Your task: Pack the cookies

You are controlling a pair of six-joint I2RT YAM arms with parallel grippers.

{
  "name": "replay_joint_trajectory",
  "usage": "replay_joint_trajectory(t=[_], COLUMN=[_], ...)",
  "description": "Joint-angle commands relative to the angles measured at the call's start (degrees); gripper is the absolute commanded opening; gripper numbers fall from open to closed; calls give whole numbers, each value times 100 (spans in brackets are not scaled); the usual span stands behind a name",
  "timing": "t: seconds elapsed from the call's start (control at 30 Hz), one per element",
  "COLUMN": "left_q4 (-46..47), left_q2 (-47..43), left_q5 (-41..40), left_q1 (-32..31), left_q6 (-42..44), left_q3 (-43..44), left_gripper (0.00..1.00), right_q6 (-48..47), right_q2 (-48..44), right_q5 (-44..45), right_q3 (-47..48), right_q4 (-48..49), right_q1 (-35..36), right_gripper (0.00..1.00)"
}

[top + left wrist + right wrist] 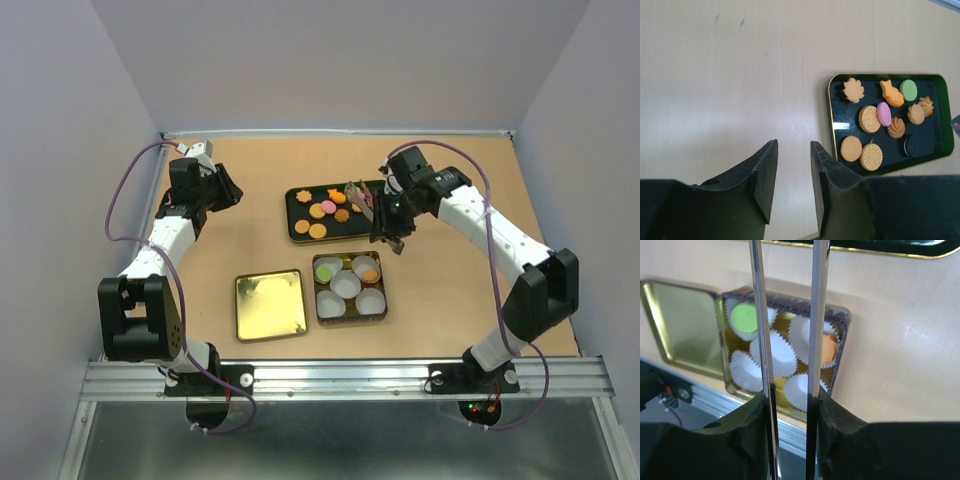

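Several cookies (322,210), orange, pink and green, round or flower-shaped, lie on a black tray (296,228) at mid table. They also show in the left wrist view (870,118). A gold tin (349,316) holds white paper cups. One cup holds a green cookie (324,271), another an orange cookie (369,273). My right gripper (390,232) hangs above the tin's far right corner, shut on metal tongs (358,195) that reach over the tray. The tong tips are cut off in the right wrist view (818,315). My left gripper (226,190) is open and empty, left of the tray.
The tin's gold lid (270,304) lies flat to the left of the tin. An aluminium rail (340,378) runs along the near edge. Purple walls close in the table on three sides.
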Motion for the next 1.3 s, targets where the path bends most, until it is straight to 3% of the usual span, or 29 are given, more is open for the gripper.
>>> replay_joint_trajectory(t=[0.0, 0.3, 0.7, 1.13, 1.27], left_q4=[95, 95, 95, 95, 86], left_q2=[-210, -192, -201, -201, -201], left_q5=[-62, -71, -124, -168, -185], left_q1=[-21, -21, -21, -21, -21], left_q6=[83, 74, 83, 100, 109], left_q3=[77, 86, 42, 25, 25], left_gripper=[43, 43, 43, 43, 42], right_q6=[-51, 238, 1266, 1346, 1337], right_q2=[-807, -2081, -3075, -2909, -2882], right_q5=[-625, -1600, -1469, -1205, -1152], right_q3=[-355, -1620, -2852, -3441, -3424], right_q4=[-41, -85, 90, 661, 732], right_q1=[-13, 330, 1375, 1587, 1587], right_gripper=[28, 29, 29, 28, 32])
